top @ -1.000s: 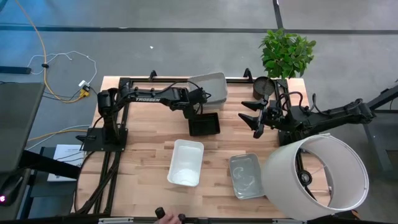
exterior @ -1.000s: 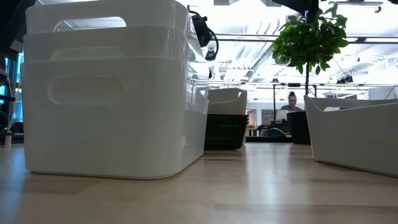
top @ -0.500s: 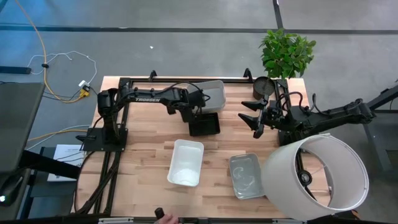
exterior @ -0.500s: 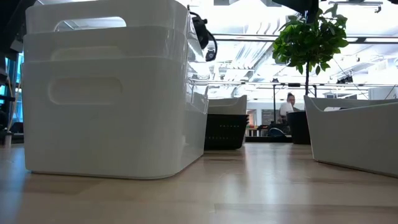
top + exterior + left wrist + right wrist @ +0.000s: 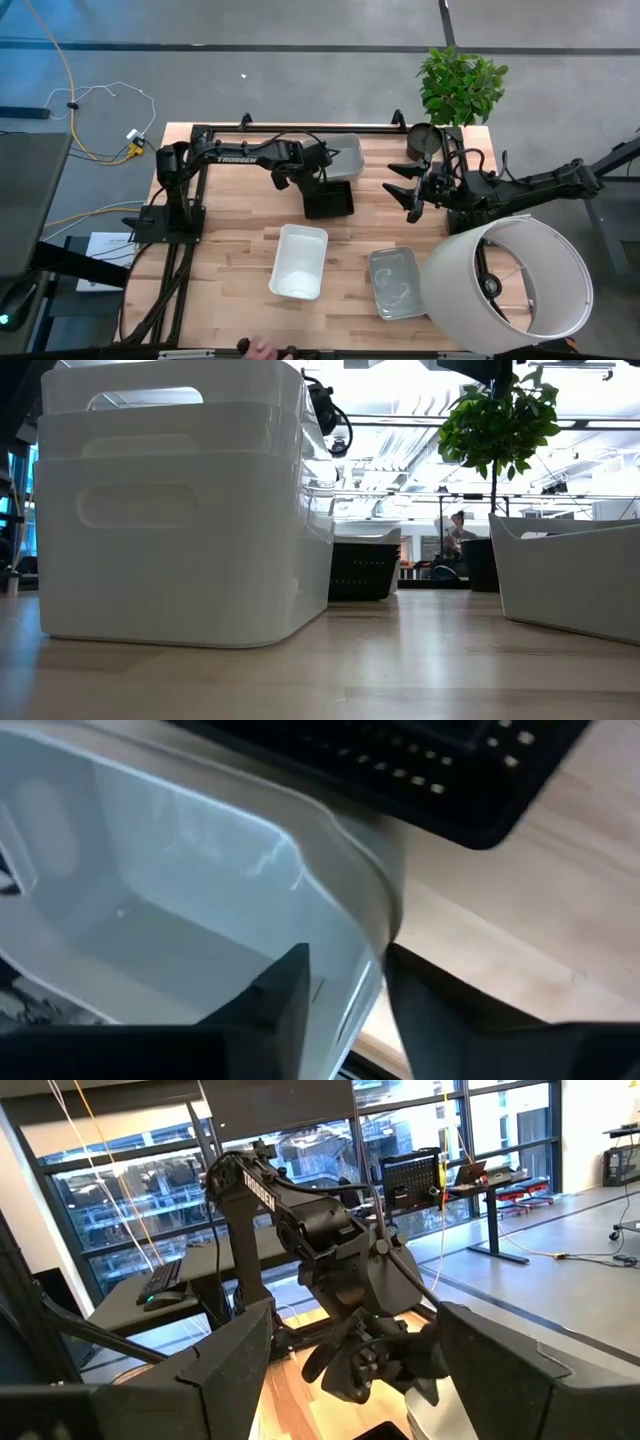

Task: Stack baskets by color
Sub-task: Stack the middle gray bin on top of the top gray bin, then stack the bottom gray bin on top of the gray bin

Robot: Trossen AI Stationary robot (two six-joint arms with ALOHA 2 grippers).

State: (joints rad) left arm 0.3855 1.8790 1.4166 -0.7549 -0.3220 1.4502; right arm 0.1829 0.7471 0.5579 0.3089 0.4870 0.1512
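An open-plan office lab: glass walls, standing desks, a seated person behind.

White "TROSSEN" lettering along the left arm, also faintly from above.

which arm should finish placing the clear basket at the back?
Left. Its claw straddles the clear basket wall, beside the black basket. The right claw hangs open and empty, farther off.
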